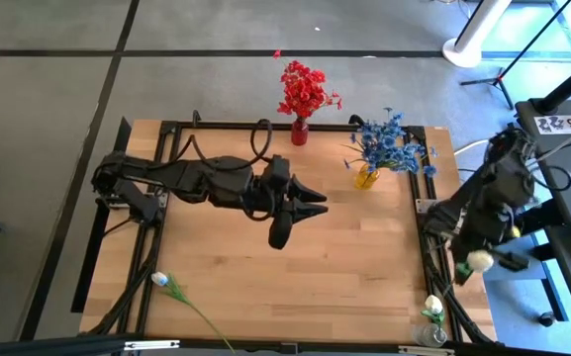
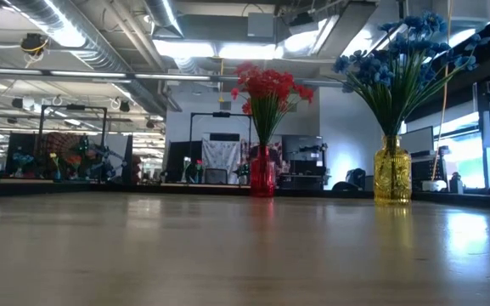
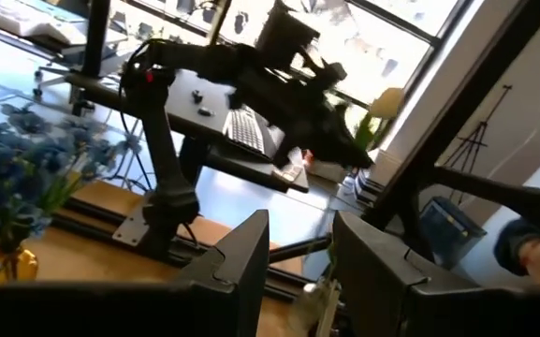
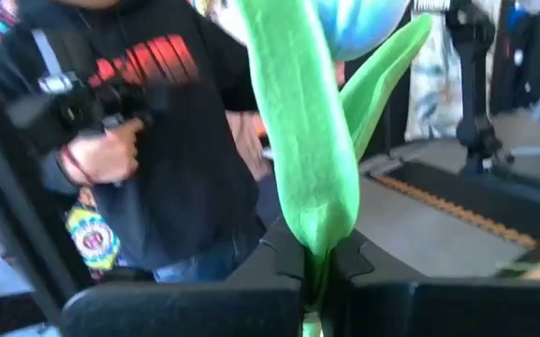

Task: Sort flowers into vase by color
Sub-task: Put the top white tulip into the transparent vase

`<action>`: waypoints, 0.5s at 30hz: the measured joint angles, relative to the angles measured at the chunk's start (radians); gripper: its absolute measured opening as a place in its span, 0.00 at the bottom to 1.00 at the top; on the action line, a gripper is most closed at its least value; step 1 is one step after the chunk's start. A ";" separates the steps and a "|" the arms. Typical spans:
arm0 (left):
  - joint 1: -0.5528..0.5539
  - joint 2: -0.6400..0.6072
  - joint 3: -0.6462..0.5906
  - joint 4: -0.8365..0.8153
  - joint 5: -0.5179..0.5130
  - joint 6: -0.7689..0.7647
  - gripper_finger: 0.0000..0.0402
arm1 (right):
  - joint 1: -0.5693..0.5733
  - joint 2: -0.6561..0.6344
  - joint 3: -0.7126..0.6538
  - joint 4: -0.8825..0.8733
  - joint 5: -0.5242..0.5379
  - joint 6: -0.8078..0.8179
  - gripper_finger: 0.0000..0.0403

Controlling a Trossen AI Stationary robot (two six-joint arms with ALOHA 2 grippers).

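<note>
Right gripper [image 4: 318, 267] is sitting off the bench's right edge, fingers clamping the green stem of a white flower [image 1: 479, 260]. Left gripper [image 1: 310, 210] is hovering mid-bench, fingers [image 3: 241, 257] spread, holding nothing. Red flowers [image 1: 305, 89] and blue flowers [image 1: 392, 143] are standing in vases at the far edge. No legible writing.

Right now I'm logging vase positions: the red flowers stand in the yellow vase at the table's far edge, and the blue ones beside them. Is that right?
Not quite. The red flowers stand in a red vase, as the low view shows; the yellow vase holds the blue flowers. The rest holds: both vases stand side by side at the table's far edge.
</note>
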 joint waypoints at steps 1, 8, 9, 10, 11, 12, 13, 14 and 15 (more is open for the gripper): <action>0.005 0.000 0.000 0.000 0.000 0.000 0.29 | 0.038 0.013 -0.001 -0.006 0.037 -0.001 0.01; 0.027 0.000 0.000 -0.002 0.016 -0.002 0.29 | 0.261 0.067 -0.002 -0.008 0.298 0.004 0.01; 0.027 0.000 0.000 -0.003 0.020 -0.003 0.29 | 0.290 0.074 -0.002 -0.008 0.337 0.012 0.01; 0.027 0.000 0.000 -0.002 0.023 -0.003 0.29 | 0.321 0.082 -0.002 -0.008 0.381 0.017 0.01; 0.027 0.000 0.000 -0.002 0.024 -0.003 0.29 | 0.351 0.092 -0.002 -0.009 0.422 0.017 0.01; 0.026 0.000 0.000 -0.002 0.025 -0.003 0.29 | 0.380 0.103 -0.002 -0.009 0.458 0.018 0.01; 0.025 0.000 0.000 -0.002 0.027 -0.003 0.29 | 0.408 0.115 -0.002 -0.007 0.491 0.018 0.00; 0.023 0.000 0.000 -0.002 0.027 -0.003 0.29 | 0.435 0.128 -0.002 -0.005 0.518 0.018 0.01; 0.021 0.000 0.000 -0.002 0.026 -0.003 0.29 | 0.461 0.143 -0.002 -0.002 0.540 0.019 0.00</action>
